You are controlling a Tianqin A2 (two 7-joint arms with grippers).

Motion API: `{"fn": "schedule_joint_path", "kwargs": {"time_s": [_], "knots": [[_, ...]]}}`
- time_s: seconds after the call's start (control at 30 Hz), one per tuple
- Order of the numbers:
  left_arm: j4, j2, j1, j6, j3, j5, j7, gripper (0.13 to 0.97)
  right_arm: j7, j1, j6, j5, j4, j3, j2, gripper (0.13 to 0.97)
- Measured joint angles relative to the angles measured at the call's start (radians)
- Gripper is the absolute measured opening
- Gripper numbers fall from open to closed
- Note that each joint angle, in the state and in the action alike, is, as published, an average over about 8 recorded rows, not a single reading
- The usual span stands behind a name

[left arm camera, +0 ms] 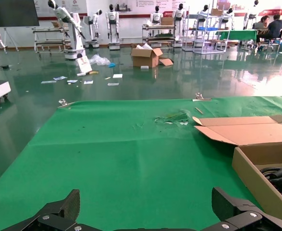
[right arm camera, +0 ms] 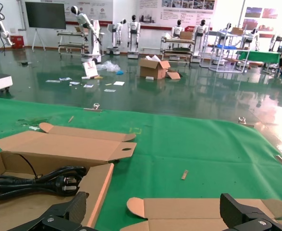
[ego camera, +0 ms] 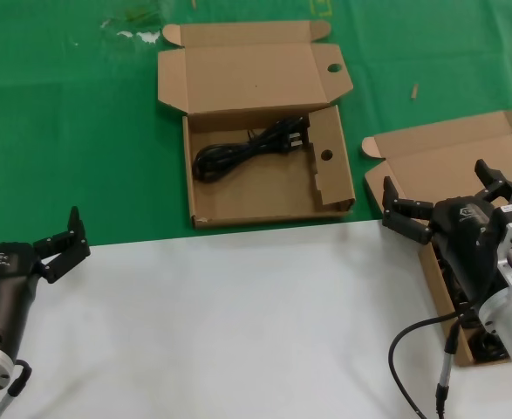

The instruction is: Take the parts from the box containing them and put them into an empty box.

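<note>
The wide box with holes [ego camera: 269, 166], upper centre of the head view, holds one black cable [ego camera: 247, 148]. The plain-lidded box [ego camera: 452, 175] at the right edge lies mostly behind the right pincer [ego camera: 447, 196] — fingers spread, empty. The left pincer [ego camera: 64, 244], lower left, is spread too — over the white worktop [ego camera: 221, 323].

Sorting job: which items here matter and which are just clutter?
Job:
- box with round holes, one black cable in it
- plain-lidded box
- right gripper, open above it

Clutter:
- small stick on the green mat
- left gripper, idle, open
</note>
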State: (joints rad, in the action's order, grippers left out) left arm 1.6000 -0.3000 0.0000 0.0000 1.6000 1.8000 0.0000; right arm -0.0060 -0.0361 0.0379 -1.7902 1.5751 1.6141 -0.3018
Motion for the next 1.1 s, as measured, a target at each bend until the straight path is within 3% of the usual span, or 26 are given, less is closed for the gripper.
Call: {"fn": "schedule_joint_path", "kwargs": {"time_s": [1.1], "knots": [[0.0,0.0,0.0,0.0,0.0,0.0,0.0,0.966,0.0,0.0,0.0,0.0,0.0,0.0,0.0,0.966]]}}
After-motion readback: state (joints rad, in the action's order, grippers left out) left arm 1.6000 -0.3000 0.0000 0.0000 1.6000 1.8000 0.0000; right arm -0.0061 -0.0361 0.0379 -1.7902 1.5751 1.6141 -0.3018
